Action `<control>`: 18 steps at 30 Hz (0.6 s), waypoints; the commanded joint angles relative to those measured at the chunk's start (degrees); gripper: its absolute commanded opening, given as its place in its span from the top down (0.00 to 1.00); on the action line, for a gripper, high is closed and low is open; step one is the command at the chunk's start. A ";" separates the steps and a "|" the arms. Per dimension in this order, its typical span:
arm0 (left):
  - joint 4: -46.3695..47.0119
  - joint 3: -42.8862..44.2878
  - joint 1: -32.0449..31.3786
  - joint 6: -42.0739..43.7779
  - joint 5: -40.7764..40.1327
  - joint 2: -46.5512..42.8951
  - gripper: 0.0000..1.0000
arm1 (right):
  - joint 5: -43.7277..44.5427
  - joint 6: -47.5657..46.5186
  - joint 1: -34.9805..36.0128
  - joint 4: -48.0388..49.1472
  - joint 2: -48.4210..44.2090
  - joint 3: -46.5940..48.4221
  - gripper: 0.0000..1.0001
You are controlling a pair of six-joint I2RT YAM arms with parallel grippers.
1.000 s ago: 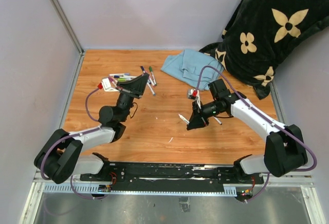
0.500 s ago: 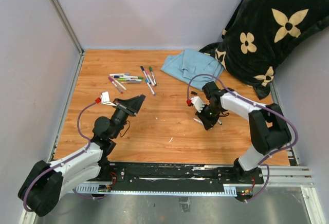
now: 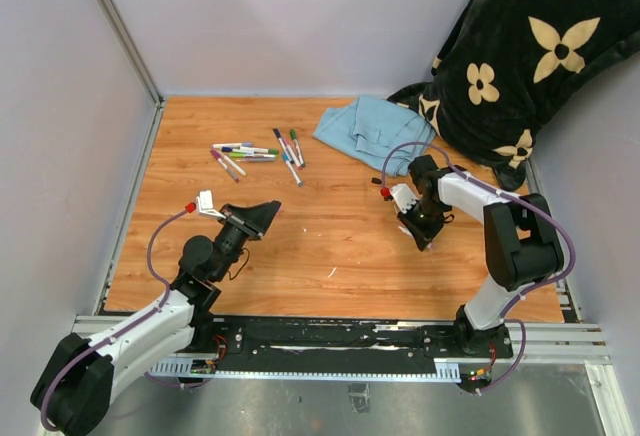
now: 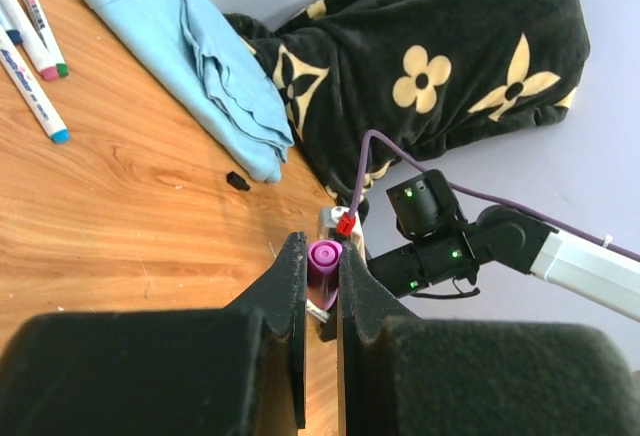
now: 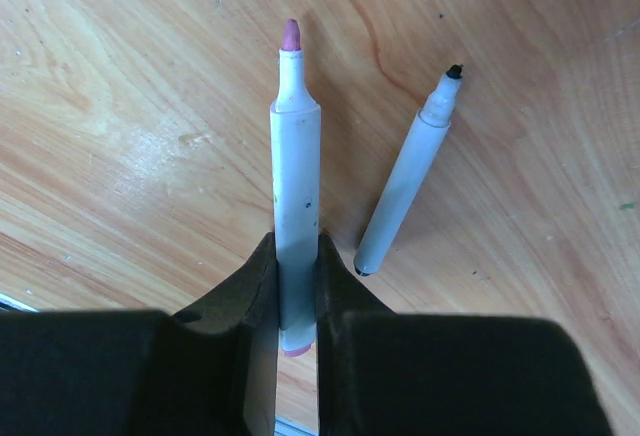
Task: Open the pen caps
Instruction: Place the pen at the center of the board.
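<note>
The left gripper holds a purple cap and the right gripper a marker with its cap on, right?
Not quite: the right wrist view shows the marker in the right gripper uncapped, its pink tip bare. The left gripper does hold a purple cap.

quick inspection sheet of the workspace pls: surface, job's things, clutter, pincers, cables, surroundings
surface: wooden table, no spills seen
job's things: purple cap off its pen; what looks like a small black cap loose near the cloth; capped markers grouped at the far left; pink-tipped marker and black-tipped marker uncapped
clutter: blue cloth; flowered blanket
grippers: left pincer shut on the purple cap; right pincer shut on the pink-tipped marker
cables: purple cable on left arm and on right arm, not snagged
surroundings: grey walls; metal rail
</note>
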 commanded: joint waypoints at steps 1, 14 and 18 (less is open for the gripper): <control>-0.27 -0.56 0.44 -1.32 1.34 0.09 1.00 | 0.15 1.25 -0.71 -2.39 1.56 1.47 0.94; -0.26 -1.01 0.42 -2.86 2.66 0.92 1.00 | -0.52 0.86 -0.76 -3.34 2.83 2.02 0.75; -0.25 -1.04 0.44 -2.89 3.14 1.32 1.00 | -0.43 0.71 -0.76 -3.43 2.41 2.11 0.73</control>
